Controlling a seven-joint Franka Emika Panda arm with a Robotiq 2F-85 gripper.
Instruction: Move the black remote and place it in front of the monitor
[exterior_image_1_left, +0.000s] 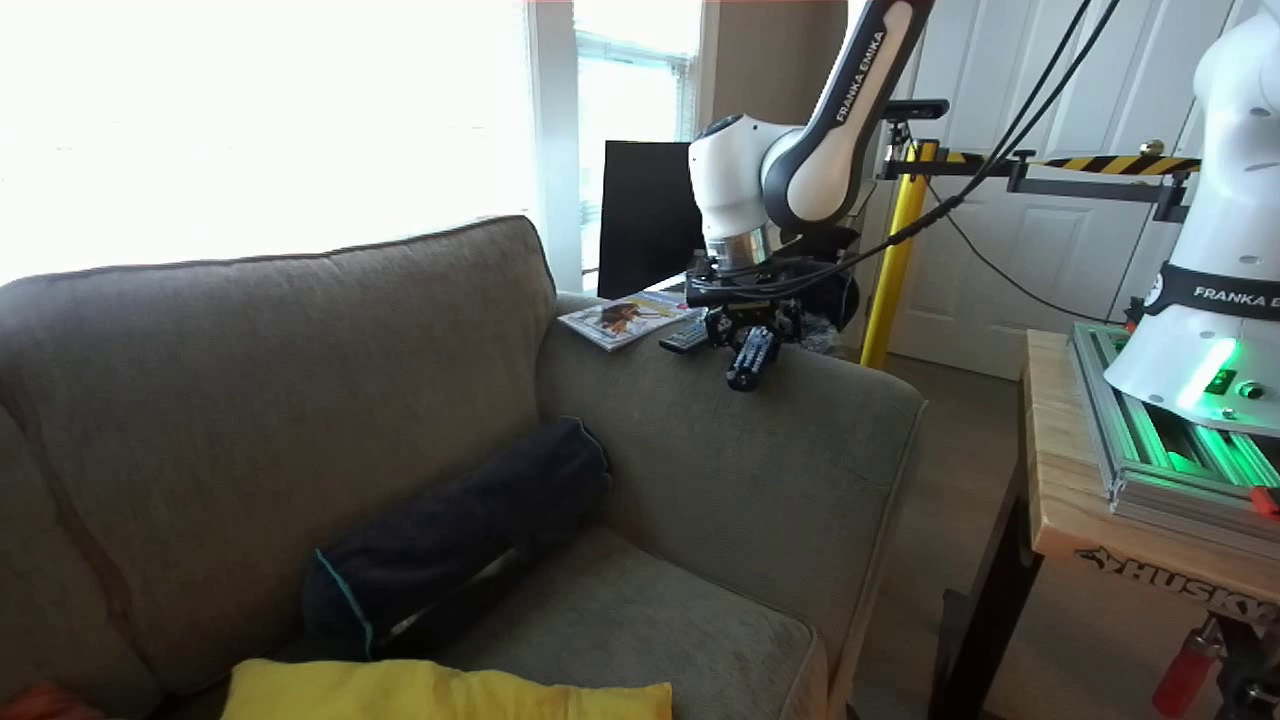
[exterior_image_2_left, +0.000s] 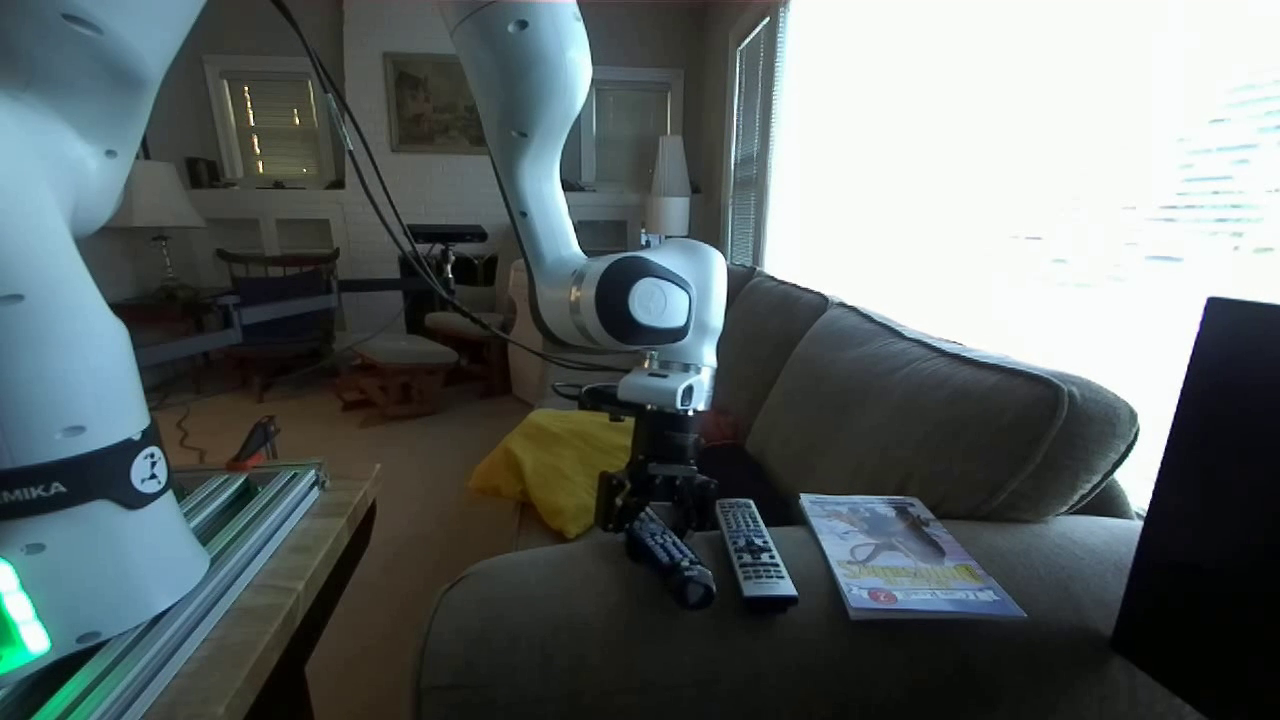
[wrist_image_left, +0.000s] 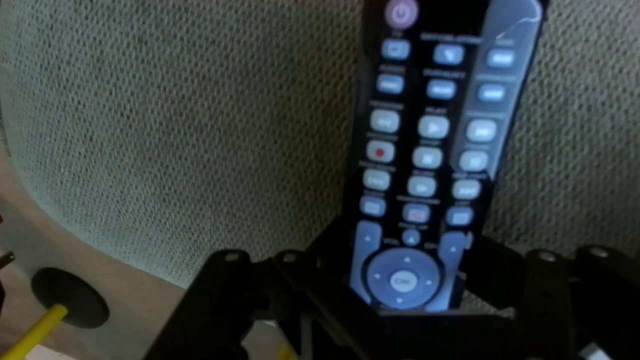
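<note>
The black remote (exterior_image_1_left: 752, 358) is at my gripper (exterior_image_1_left: 752, 318) over the couch armrest. In the wrist view the remote (wrist_image_left: 425, 150) lies between the two fingers (wrist_image_left: 407, 250), which touch both its sides near the round button pad. My gripper is shut on it. In an exterior view the remote (exterior_image_2_left: 672, 558) slants out from under the gripper (exterior_image_2_left: 655, 510); I cannot tell whether it still touches the fabric. The monitor (exterior_image_2_left: 1200, 520) stands upright at the far end, past the magazine, and it shows partly behind the arm in an exterior view (exterior_image_1_left: 650, 215).
A greyer remote (exterior_image_2_left: 755, 550) lies close beside the gripper on the armrest (exterior_image_2_left: 560, 640). A magazine (exterior_image_2_left: 905, 555) lies between it and the monitor. The couch backrest (exterior_image_1_left: 270, 420) rises alongside. A yellow post (exterior_image_1_left: 895, 270) stands behind the armrest. A wooden bench (exterior_image_1_left: 1055, 440) carries the robot base.
</note>
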